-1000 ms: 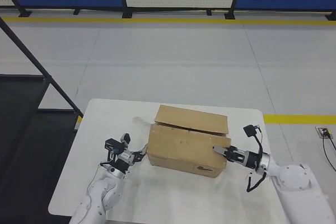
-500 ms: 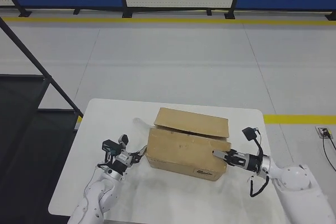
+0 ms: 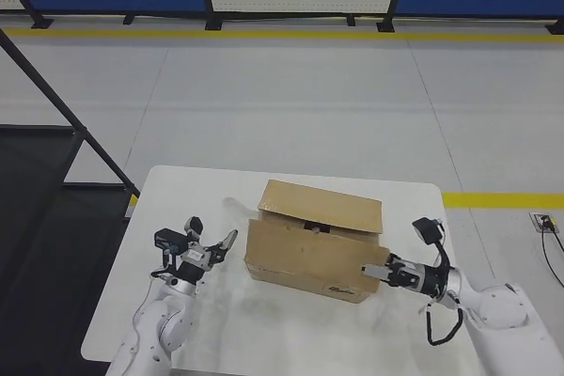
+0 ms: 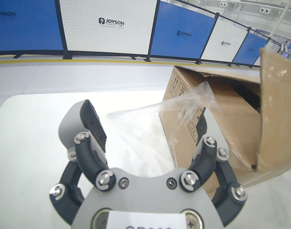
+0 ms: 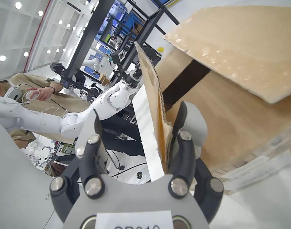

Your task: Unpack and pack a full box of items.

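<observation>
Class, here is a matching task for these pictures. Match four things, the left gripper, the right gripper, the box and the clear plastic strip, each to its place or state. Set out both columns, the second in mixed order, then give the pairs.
Things:
1. left gripper
2. right gripper
3. box
4. plastic strip

Places or states:
A. open, astride the edge of a flap
B. clear, sticking out from the box's side
C. open, apart from the box
D. brown cardboard, top partly open

Pairs: 1-C, 2-A, 3-D, 4-B
</observation>
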